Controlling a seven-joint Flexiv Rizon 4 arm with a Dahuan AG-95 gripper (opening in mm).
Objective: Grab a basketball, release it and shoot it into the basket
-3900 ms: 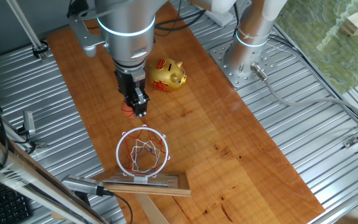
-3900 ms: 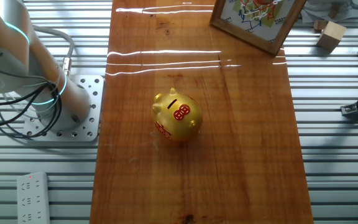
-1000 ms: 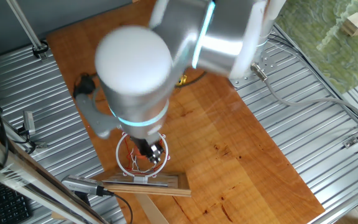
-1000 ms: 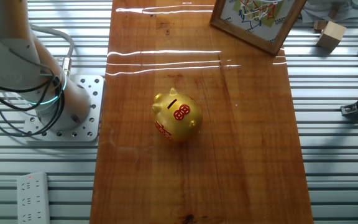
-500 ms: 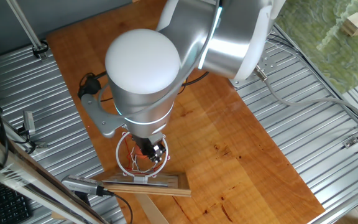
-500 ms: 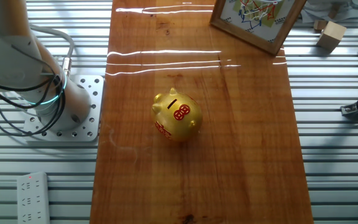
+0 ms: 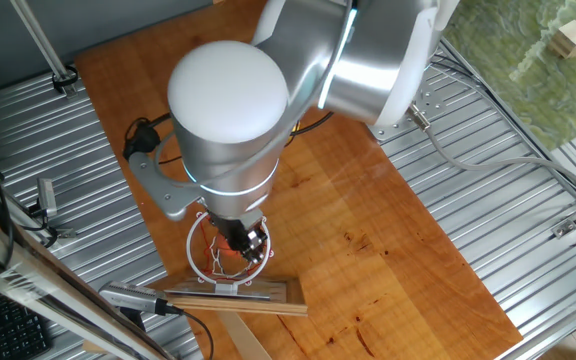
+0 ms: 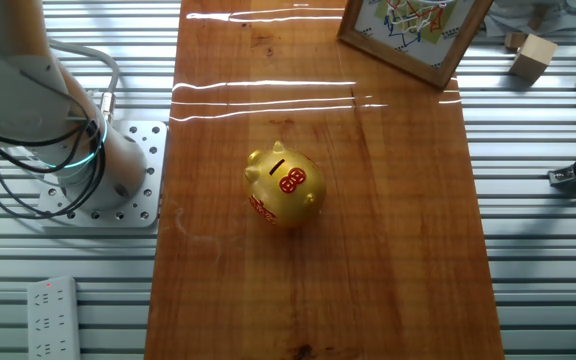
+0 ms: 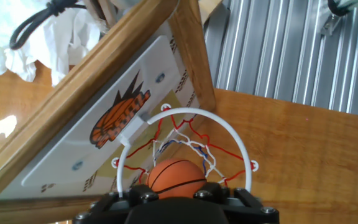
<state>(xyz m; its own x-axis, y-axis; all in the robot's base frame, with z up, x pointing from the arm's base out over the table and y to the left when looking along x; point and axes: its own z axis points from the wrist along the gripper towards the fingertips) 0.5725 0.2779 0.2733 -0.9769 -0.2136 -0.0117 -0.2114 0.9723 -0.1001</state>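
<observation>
The basketball (image 9: 178,178) is small and orange with dark seams. In the hand view it sits between my gripper's (image 9: 176,194) two black fingers, just over the basket's white ring (image 9: 230,134) and its red and white net (image 9: 166,148). The wooden backboard (image 9: 92,124) stands behind the ring. In one fixed view my gripper (image 7: 244,240) hangs inside the outline of the ring (image 7: 195,252), with the orange ball (image 7: 234,240) showing at the fingers. The big arm hides only part of the hoop there. The gripper is shut on the ball.
A gold-and-red piggy bank (image 8: 286,187) stands mid-table in the other fixed view, with the backboard (image 8: 413,30) at the far edge. The arm's base (image 8: 118,170) is bolted beside the wooden board. Ribbed metal surrounds the board (image 7: 408,240). A cable (image 7: 140,135) trails behind the arm.
My gripper has carried the ball from the spot beside the piggy bank to above the hoop. Over the last half second it has barely moved.
</observation>
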